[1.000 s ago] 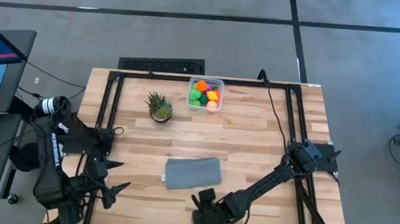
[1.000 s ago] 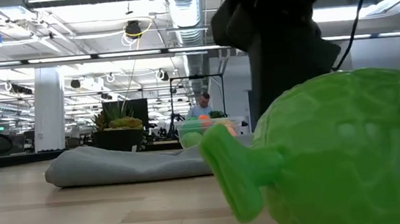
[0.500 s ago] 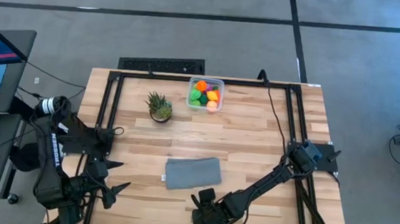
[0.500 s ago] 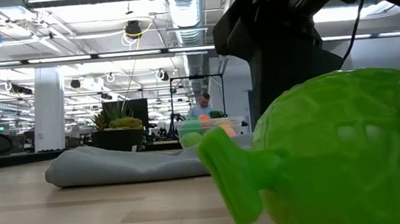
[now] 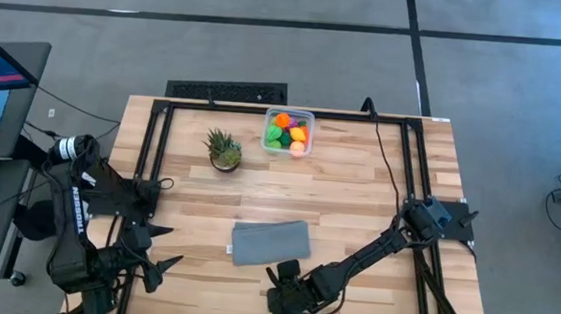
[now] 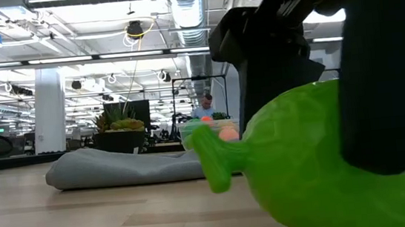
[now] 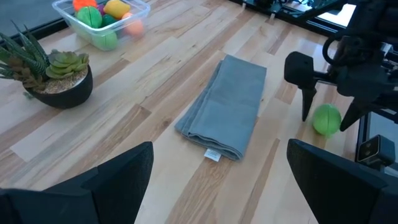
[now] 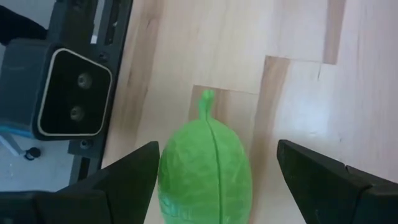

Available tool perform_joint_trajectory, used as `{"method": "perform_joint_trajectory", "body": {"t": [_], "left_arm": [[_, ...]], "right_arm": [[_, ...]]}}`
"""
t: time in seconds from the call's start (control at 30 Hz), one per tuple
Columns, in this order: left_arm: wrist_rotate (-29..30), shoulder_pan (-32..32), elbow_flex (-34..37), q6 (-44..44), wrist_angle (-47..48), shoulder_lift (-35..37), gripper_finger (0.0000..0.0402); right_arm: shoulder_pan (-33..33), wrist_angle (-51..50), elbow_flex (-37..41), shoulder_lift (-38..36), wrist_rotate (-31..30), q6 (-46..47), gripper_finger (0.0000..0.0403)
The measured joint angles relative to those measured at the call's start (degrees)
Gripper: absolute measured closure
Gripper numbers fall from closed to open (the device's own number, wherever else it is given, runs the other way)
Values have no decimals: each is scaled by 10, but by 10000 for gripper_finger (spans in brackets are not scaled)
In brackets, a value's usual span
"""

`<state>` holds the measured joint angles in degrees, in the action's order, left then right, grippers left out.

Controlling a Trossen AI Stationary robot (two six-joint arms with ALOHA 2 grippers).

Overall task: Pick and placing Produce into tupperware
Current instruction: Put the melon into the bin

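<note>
**Colleague:** Where is the piece you're after?

**Me:** I see a green toy vegetable (image 8: 205, 171) lying on the wooden table (image 5: 358, 193) near the bottom centre of the high view, just in front of the low camera (image 8: 74, 102). In the right wrist view its long axis runs up and down the frame, with the stem at the top. In the low view the stem sticks out to the left.

**Colleague:** And the right gripper?

**Me:** The right gripper (image 7: 329, 115) stands over it, jaws wide, one finger on either side. I can't tell whether they touch it.

**Colleague:** The rest?

**Me:** The grey cloth (image 5: 271, 243) lies just above it in the high view. The tupperware (image 5: 288, 132) sits at the top centre, holding orange, green, yellow and pink produce (image 5: 289, 133), with the potted plant (image 5: 224, 150) to its left. The left gripper (image 5: 158, 253) waits at the lower left, fingers spread.
</note>
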<state>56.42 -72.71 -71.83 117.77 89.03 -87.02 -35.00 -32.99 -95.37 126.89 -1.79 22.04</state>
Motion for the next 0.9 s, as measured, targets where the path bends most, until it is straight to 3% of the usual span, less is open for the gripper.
{"method": "perform_joint_trajectory", "body": {"t": [0.9], "left_arm": [[0, 0, 0, -1, 0, 0, 42]], "right_arm": [[1, -25, 0, 14, 2, 22, 55]]}}
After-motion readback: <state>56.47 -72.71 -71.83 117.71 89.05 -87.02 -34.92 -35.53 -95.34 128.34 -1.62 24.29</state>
